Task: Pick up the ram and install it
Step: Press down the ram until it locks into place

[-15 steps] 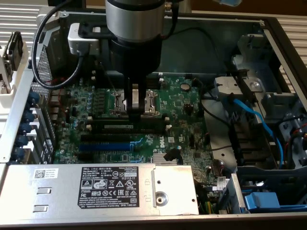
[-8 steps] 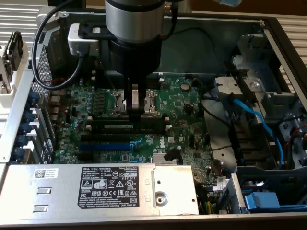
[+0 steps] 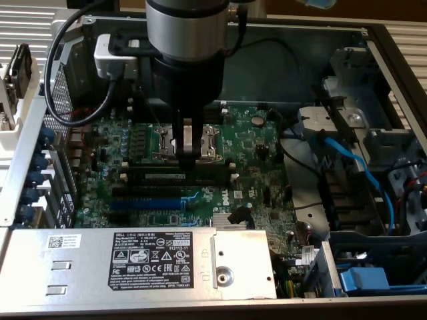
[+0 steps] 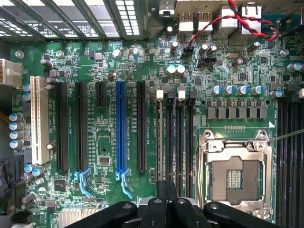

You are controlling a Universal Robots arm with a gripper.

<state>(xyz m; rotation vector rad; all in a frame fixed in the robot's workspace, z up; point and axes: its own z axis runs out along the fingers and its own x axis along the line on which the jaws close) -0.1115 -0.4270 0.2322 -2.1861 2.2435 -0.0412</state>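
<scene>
My gripper (image 3: pixel 188 160) hangs straight down from the arm over the green motherboard (image 3: pixel 253 143). Its two fingers are pressed together with nothing between them. The ram (image 3: pixel 175 177), a long dark strip with a pale label, stands upright in one of the black memory slots just below the fingertips. The tips sit at its top edge, near the middle of its length. In the wrist view the shut gripper (image 4: pixel 166 190) is over the row of black memory slots (image 4: pixel 175 142) with white end clips.
The open CPU socket (image 4: pixel 236 175) lies beside the memory slots. A blue expansion slot (image 4: pixel 121 128) and black ones lie on the other side. The power supply box (image 3: pixel 160 263) fills the front of the case. Blue cables (image 3: pixel 353 163) and drive bays are at the exterior view's right.
</scene>
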